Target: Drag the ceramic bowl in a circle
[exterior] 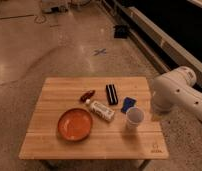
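Waiting untouched on the front left of a wooden table (pixel 54 87): ceramic bowl (pixel 74 123), upright and empty, just beside a white bottle (pixel 101 110) lying on its side. Farther right, a white cup (pixel 134 117), a blue packet (pixel 128 104), a black bar (pixel 111 93) and a small red-brown item (pixel 87 95). Hanging past the table's right edge, well apart from the bowl: white robot arm (pixel 176 92). Gripper out of sight behind that arm; impossible to tell whether open or closed. Judged as the opening step: reach not yet made, no dragging begun. Next move likely calling for a sweep leftward over cup and bottle, then down onto the bowl's rim without knocking either.
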`<state>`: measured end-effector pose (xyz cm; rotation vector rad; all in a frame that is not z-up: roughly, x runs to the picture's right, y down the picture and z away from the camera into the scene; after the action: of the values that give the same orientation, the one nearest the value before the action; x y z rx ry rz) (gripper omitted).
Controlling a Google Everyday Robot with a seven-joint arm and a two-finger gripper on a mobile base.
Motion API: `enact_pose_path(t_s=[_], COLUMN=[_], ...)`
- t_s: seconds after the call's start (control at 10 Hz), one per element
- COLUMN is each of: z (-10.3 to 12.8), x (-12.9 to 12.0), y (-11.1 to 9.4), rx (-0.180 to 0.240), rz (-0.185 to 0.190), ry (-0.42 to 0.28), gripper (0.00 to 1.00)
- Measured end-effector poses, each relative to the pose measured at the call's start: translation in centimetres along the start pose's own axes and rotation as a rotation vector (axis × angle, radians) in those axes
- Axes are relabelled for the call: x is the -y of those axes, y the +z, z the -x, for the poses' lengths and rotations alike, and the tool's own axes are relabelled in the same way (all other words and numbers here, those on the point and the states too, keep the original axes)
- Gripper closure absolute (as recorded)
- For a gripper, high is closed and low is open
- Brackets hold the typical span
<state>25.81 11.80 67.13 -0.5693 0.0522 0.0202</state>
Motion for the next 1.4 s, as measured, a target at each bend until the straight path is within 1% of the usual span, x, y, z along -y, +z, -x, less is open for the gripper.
enact_pose_path(t_s=[0.2, 0.3, 0.4, 0.5, 0.6, 0.7, 0.9, 1.0, 1.1, 1.2, 1.3, 1.4], z=[0.2, 0.9, 2.2, 3.8, 6.1, 9.9, 14.5, 17.4, 19.9, 22.3, 26.0, 28.2], x=[0.0, -0.4, -0.6, -0.8, -1.1, -1.5, -2.0, -2.5, -2.8, -3.2, -3.9, -4.4], y=[0.0, 0.0, 0.0, 0.0, 0.2, 0.6, 1.2, 1.8, 2.4, 3.1, 4.6, 5.9], rx=[0.005, 0.013, 0.021, 0.029, 0.04, 0.056, 0.08, 0.1, 0.118, 0.136, 0.162, 0.181], rz=[0.002, 0.009, 0.012, 0.01, 0.01, 0.011, 0.01, 0.011, 0.013, 0.016, 0.021, 0.026], ry=[-0.012, -0.039, -0.072, -0.104, -0.145, -0.209, -0.296, -0.354, -0.402, -0.45, -0.523, -0.57], gripper=[0.43, 0.31, 0.23, 0.2, 0.2, 0.2, 0.2, 0.2, 0.2, 0.2, 0.2, 0.2])
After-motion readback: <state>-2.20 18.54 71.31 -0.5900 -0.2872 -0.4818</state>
